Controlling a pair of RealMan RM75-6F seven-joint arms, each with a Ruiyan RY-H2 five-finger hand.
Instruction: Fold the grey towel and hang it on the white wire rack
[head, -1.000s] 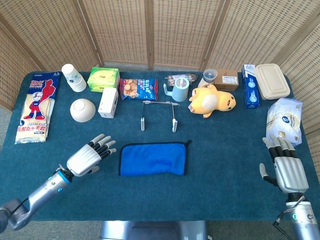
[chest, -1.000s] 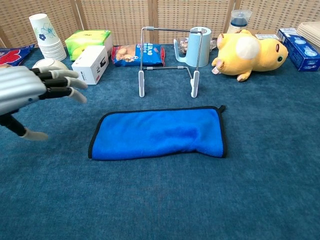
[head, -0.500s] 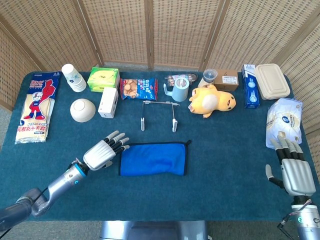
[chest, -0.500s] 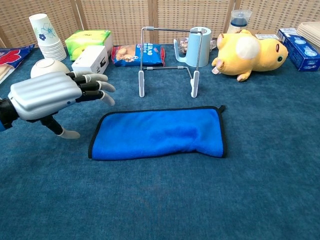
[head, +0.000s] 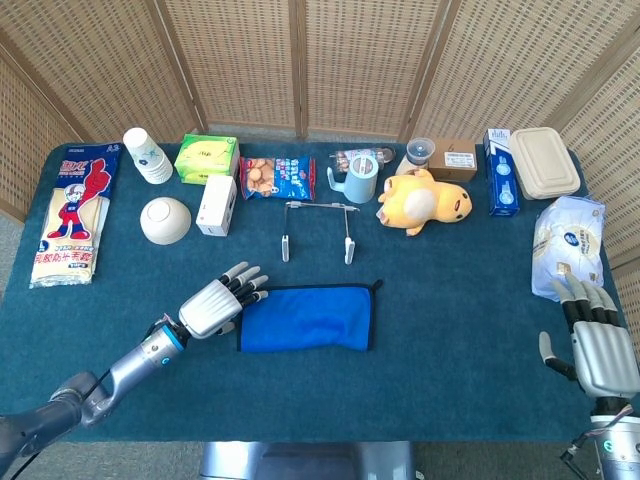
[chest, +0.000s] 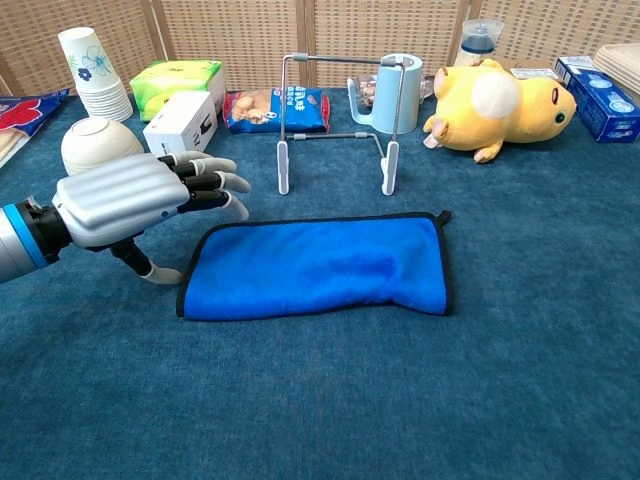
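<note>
The towel (chest: 315, 266) lies flat on the table (head: 450, 330), and everything else is placed around it. Directly behind the towel stands the wire rack (chest: 337, 122). Behind the rack sit a snack bag (chest: 277, 108) and a mug (chest: 388, 94). The plush toy (chest: 493, 107) lies behind the towel to the right. Behind it to the left are a small box (chest: 181, 127), a bowl (chest: 100, 143), a tissue pack (chest: 178, 80) and stacked paper cups (chest: 93, 73). The left hand (chest: 135, 200) hovers at the towel's left end. The right hand (head: 598, 345) is well apart, at the table's right edge.
</note>
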